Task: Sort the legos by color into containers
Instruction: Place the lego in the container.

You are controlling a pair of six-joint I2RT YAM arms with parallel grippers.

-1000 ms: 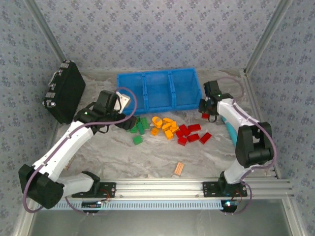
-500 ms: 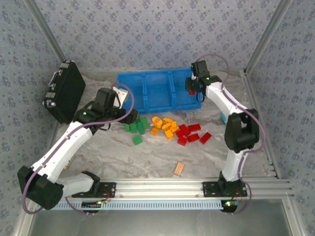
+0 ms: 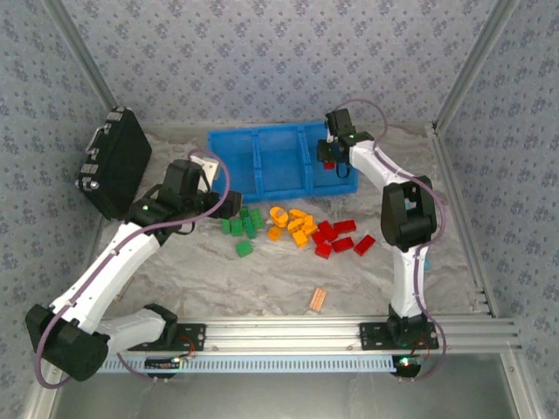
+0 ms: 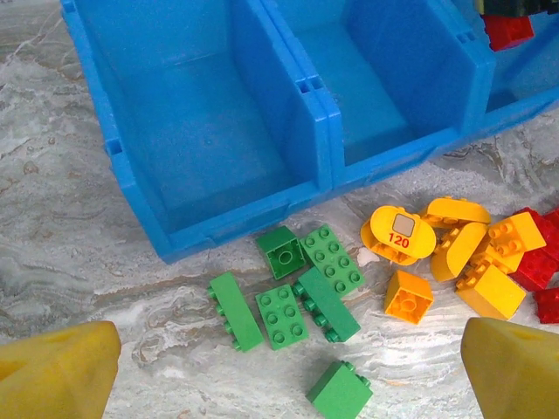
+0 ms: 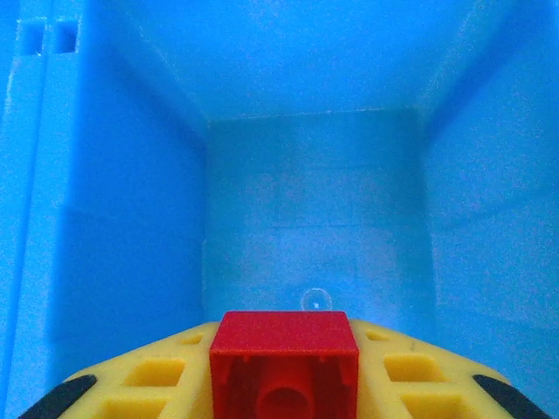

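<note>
The containers are three compartments of one blue bin. My right gripper hangs over the right compartment, shut on a red lego held between its yellow fingers. That compartment's walls surround it, and its floor is bare. My left gripper stands open above the green legos, its jaws wide apart with nothing between them. Orange-yellow legos lie in the middle of the table. Red legos lie to their right.
A black hard case leans at the far left. A pale orange striped flat piece lies near the front. An aluminium rail runs along the near edge. One green lego sits apart from its group.
My right arm has swung from the table beside the red pile up and left to over the bin's right compartment, carrying the red lego. The left gripper has barely shifted.
</note>
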